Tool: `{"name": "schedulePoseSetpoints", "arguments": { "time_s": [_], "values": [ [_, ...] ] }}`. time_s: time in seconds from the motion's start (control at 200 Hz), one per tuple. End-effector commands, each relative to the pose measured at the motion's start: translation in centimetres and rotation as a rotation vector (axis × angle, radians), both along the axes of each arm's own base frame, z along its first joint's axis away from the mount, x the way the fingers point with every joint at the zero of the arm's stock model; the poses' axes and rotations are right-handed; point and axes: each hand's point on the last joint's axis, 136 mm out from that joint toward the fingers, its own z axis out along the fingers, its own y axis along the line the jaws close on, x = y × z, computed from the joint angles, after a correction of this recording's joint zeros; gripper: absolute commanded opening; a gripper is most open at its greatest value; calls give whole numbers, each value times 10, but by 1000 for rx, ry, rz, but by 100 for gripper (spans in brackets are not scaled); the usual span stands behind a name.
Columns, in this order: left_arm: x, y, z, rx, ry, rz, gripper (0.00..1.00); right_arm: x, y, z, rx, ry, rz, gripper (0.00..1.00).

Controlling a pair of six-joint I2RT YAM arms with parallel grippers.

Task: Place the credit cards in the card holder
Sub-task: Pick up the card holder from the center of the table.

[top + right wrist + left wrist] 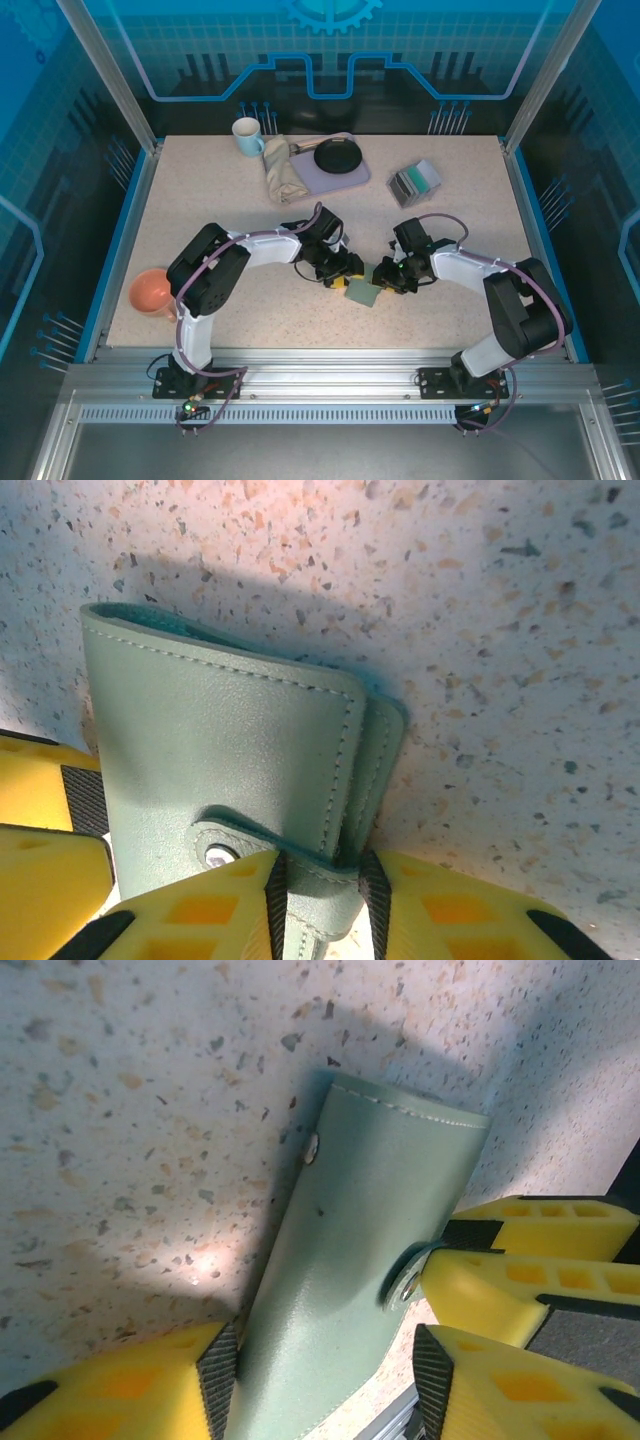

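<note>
Trouble overhead: card holder (362,293) lies closed mid-table, credit cards (424,176) away at one o'clock. Left wrist: left gripper (325,1370) straddles it wide, seemingly not clamping. Right wrist: right gripper (320,885) pinches its edge; pulling could drag it.

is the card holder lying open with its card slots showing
No, the card holder is folded over with only its green outside showing, and the right hand pinches it.

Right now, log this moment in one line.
card holder: folded, table centre | left gripper: open, straddling it | right gripper: shut on its edge
</note>
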Motion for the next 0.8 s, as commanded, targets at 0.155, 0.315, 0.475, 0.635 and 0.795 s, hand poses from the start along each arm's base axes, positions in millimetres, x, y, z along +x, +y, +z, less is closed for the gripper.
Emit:
{"name": "schedulePoseSetpoints", "arguments": {
  "time_s": [0.155,0.315,0.475,0.635,0.795],
  "values": [
    [-7,-8,18,-81,-26,-42,39,-4,-2,-8,-33,22,2,29],
    [-11,-14,30,-142,-41,-88,26,-4,-2,-8,-32,19,3,30],
    [-12,-17,36,-180,-54,-104,15,-3,-1,-7,-32,17,4,30],
    [-11,-16,38,-180,-68,-89,6,-1,-5,-3,-56,11,-5,30],
    [-12,-13,43,-184,-90,-80,1,1,-9,9,-67,-32,-20,31]
  ]
}}
